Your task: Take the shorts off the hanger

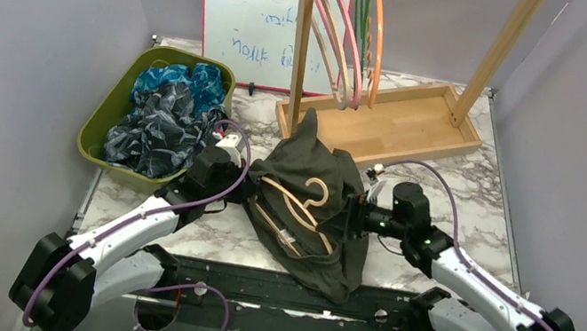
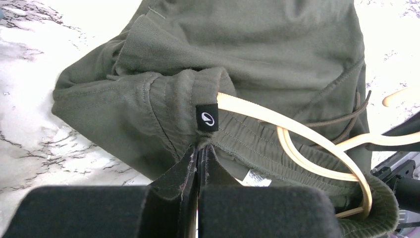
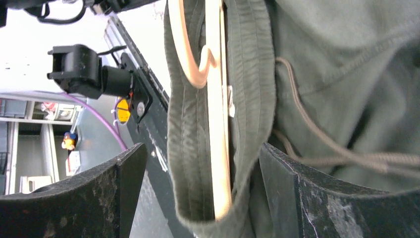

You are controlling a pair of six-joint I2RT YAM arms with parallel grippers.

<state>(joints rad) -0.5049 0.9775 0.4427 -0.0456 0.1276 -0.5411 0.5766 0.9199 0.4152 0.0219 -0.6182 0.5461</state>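
**Item – dark olive shorts** [image 1: 306, 222]. Heaped on the tabletop [image 1: 481, 206] on the near side of the wooden rack base [image 1: 387, 123], top fold reaching its near-left corner. Not yet freed: pale hanger [image 1: 294, 203] lying on the cloth, both ends threaded under the elastic waistband, hook exposed on top.

**Item – other shorts** [image 1: 162, 121]. Bundled in the green bin [image 1: 105, 112] left of the rack base; bright blue and dark navy prints visible, off their hangers. Count not readable in the heap – no pink pair to be made out.

**Item – bare hangers** [image 1: 353, 58]. Pink and orange, hanging above the rack base's left end, nothing on them.

**Item – left gripper** [image 2: 198, 153]. Jaws pressed together, pinching a fold of olive waistband just below the small black label, on the side of the shorts away from the rack base's right end.

**Item – right gripper** [image 3: 200, 153]. Jaws spread wide, straddling the waistband edge and the hanger arm inside it; holding nothing.

**Progress, as judged.** Most of the lot apparently done – bin filled, rack hangers bare. Remaining: drawing the hanger clear of the olive waistband, then presumably binning that pair.
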